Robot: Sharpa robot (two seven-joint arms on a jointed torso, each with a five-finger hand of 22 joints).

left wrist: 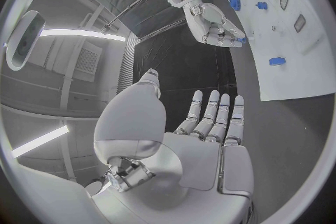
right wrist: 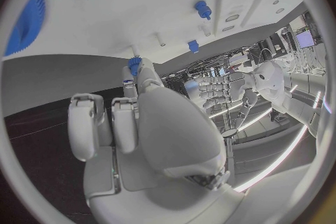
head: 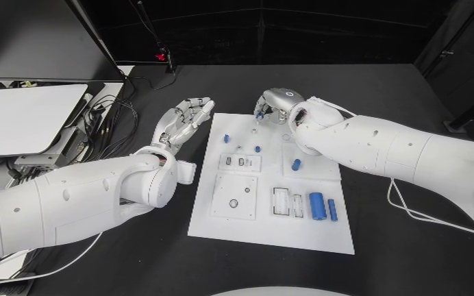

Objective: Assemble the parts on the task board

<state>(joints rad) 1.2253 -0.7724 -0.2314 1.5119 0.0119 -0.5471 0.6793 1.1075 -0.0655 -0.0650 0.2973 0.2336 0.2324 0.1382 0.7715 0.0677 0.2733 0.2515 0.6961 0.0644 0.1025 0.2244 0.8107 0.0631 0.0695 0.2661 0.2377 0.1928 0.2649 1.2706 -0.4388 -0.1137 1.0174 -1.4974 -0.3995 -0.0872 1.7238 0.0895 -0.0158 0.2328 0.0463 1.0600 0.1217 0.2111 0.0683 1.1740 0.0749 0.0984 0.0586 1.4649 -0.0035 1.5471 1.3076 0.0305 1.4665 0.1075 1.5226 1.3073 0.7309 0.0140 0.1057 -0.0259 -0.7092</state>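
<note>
The right hand [head: 274, 106] pinches a small blue part [head: 259, 113] above the task board [head: 272, 227] at its 12 o'clock edge, apparently for insertion. The left hand [head: 185, 122], released with fingers spread, waits at 10 o'clock, clear of the board.

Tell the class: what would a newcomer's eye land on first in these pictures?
First, the white task board in the middle of the black table, dotted with small blue parts. Over its far edge the right hand pinches a small blue part in its fingertips. The left hand hovers open beside the board's left edge, fingers straight.
</note>
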